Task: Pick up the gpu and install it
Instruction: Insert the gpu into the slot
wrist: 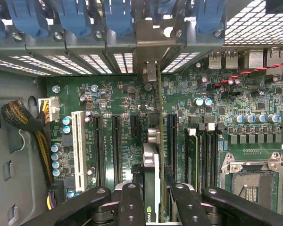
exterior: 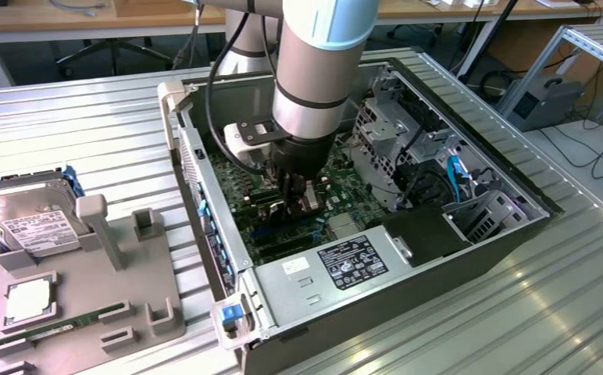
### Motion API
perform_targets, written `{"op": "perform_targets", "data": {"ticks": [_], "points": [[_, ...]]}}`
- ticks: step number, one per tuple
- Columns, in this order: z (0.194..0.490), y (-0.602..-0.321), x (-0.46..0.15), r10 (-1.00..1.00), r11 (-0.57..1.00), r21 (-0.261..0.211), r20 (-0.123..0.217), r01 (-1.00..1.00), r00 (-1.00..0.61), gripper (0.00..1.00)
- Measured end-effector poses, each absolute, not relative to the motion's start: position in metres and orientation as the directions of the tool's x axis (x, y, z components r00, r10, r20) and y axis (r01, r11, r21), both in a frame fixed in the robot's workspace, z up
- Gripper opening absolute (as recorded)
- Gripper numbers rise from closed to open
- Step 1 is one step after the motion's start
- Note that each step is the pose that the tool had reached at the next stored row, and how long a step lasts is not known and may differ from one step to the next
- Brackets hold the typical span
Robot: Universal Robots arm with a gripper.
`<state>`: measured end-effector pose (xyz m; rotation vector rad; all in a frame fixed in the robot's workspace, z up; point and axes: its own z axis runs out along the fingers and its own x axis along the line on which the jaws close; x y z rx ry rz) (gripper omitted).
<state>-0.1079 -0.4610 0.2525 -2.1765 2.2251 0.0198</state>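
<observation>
Install step in hand: pincer (wrist: 153,200) clamped on the gpu (wrist: 152,169), card edge-on and upright over the motherboard (wrist: 108,99) inside the open PC case (exterior: 426,242); bracket end sits by the rear slot opening; judging by this, seating needs straight, aligned pressure into the slot.

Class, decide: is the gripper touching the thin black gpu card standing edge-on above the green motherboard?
Touching: in the wrist view the gripper is closed on both faces of the gpu card.
</observation>
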Motion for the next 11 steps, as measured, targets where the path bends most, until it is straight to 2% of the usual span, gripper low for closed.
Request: {"op": "perform_targets", "data": {"ticks": [3, 7, 11], "points": [[0.252, -0.461, -0.108, -0.999, 0.022, -0.011, -0.030, -1.000, -0.022, 0.27], [0.252, -0.461, -0.108, -0.999, 0.022, -0.011, -0.030, -1.000, -0.022, 0.52], [0.263, -0.461, -0.108, -0.999, 0.022, -0.011, -0.030, -1.000, -0.022, 0.52]]}}
